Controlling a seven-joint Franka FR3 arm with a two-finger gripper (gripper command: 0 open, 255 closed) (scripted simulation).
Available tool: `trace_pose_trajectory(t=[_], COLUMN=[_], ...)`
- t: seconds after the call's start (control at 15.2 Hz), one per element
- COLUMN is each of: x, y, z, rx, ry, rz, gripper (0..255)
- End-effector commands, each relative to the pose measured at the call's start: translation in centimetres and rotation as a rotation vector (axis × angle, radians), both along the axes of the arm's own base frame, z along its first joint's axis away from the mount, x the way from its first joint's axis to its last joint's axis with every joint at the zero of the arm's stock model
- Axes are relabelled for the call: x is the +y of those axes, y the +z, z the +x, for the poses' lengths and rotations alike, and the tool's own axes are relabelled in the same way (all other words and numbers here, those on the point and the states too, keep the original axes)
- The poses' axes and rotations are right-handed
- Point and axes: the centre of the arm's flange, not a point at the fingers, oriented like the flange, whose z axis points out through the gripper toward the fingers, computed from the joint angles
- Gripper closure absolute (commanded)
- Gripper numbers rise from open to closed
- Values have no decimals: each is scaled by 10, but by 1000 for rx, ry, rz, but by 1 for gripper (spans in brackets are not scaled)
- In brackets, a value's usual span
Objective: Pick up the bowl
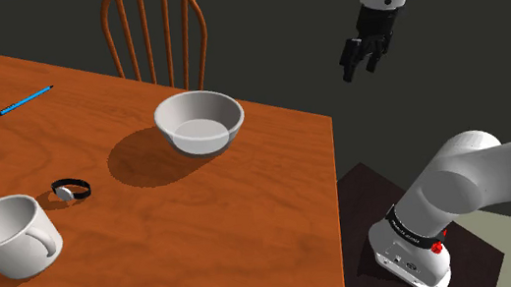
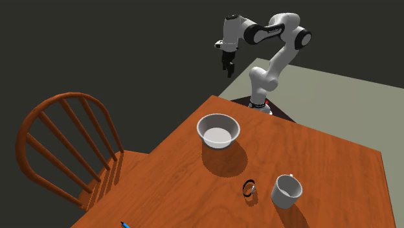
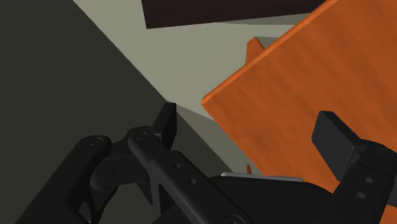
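The gripper (image 1: 365, 59) hangs high in the air beyond the edge of the table (image 1: 243, 228), fingers spread wide and holding nothing. The bowl (image 1: 200, 122) sits upright on the table near that edge, well apart from the mug (image 1: 9, 235). I'd worry about the rim grip: the wall slopes, so a finger landing off the rim could tip the bowl or shove it along. A low approach might clip the table corner.
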Motion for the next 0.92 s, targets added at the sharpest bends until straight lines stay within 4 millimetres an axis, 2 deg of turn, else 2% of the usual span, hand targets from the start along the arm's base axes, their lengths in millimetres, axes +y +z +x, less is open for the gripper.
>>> trace_pose_trajectory(t=[0.0, 0.86], x=[0, 84], y=[0, -62], z=[0, 100], rx=[0, -52], ry=[0, 25], rz=[0, 219], gripper=[0, 0])
